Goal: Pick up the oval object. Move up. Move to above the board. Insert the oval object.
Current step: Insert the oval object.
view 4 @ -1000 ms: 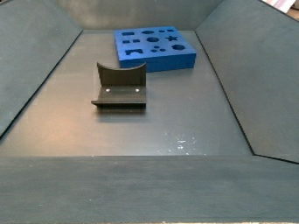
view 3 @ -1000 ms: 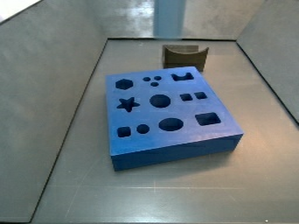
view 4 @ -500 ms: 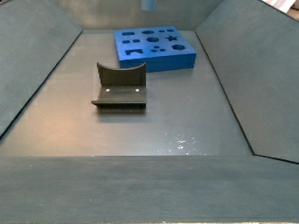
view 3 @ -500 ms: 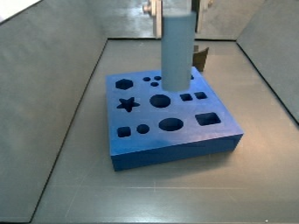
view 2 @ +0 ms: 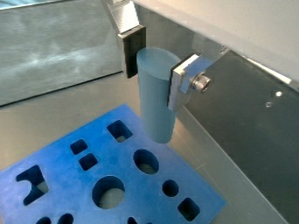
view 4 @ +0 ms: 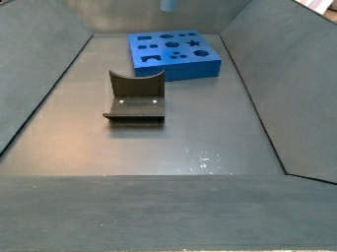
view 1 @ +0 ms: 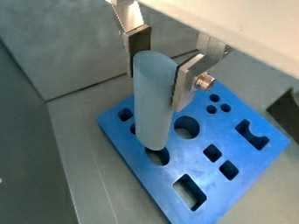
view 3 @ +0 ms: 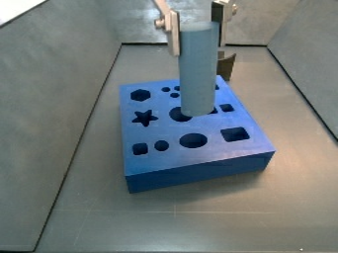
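Observation:
The oval object (view 3: pixel 199 69) is a tall pale grey-blue peg, held upright in my gripper (view 3: pixel 195 25), which is shut on its upper part. In both wrist views the silver fingers (view 1: pixel 188 73) clamp the oval object (view 1: pixel 155 101) from two sides. It hangs over the board (view 3: pixel 192 148), a thick bright blue block with dark shaped cut-outs. Its lower end is above the middle cut-outs (view 1: pixel 156 158) and clear of the top face. In a wrist view my gripper (view 2: pixel 159 63) holds the peg (view 2: pixel 156 96) above the board (view 2: pixel 70 179). In a side view only the peg's tip (view 4: pixel 168 5) shows above the board (view 4: pixel 171 65).
The fixture (view 4: pixel 136 98), a dark bracket on a base plate, stands on the grey floor apart from the board. It shows partly behind the peg in a side view (view 3: pixel 227 67). Sloping grey walls (view 4: pixel 39 89) close in the floor on all sides.
The peg and gripper have come from the far top edge to over the board's middle and dropped lower. The board and fixture have not moved.

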Motion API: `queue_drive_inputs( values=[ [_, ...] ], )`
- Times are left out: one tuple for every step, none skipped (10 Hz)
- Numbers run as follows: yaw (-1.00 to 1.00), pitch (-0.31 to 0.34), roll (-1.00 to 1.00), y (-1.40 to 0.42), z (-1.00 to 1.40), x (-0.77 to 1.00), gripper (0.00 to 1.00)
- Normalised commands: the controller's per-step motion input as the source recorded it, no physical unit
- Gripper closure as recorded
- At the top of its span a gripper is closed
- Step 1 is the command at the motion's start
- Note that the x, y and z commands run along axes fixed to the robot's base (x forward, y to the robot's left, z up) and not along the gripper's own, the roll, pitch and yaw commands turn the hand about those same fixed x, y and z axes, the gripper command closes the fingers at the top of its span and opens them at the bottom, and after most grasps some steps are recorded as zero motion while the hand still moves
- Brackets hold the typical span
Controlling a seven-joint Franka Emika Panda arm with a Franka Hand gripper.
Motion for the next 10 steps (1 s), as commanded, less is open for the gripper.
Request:
queue_drive_inputs(
  values=[
    [0.00,0.000,0.00,-0.02,0.00,0.00,1.00],
    [0.04,0.000,0.12,0.19,-0.19,0.00,1.00],
    [0.00,0.000,0.12,0.41,-0.25,0.03,1.00],
    [0.00,0.000,0.01,0.13,-0.07,0.13,1.00],
    [0.00,-0.004,0.00,-0.02,0.00,0.00,1.00],
    [0.15,-0.187,0.17,-0.18,-0.58,0.10,1.00],
    [0.23,-0.196,0.15,-0.04,-0.69,0.18,1.00],
    [0.24,-0.193,0.10,0.00,-0.74,0.28,1.00],
    [0.19,-0.194,0.02,0.02,-0.75,0.39,1.00],
    [0.00,-0.153,-0.03,0.05,-0.68,0.45,1.00]
  ],
)
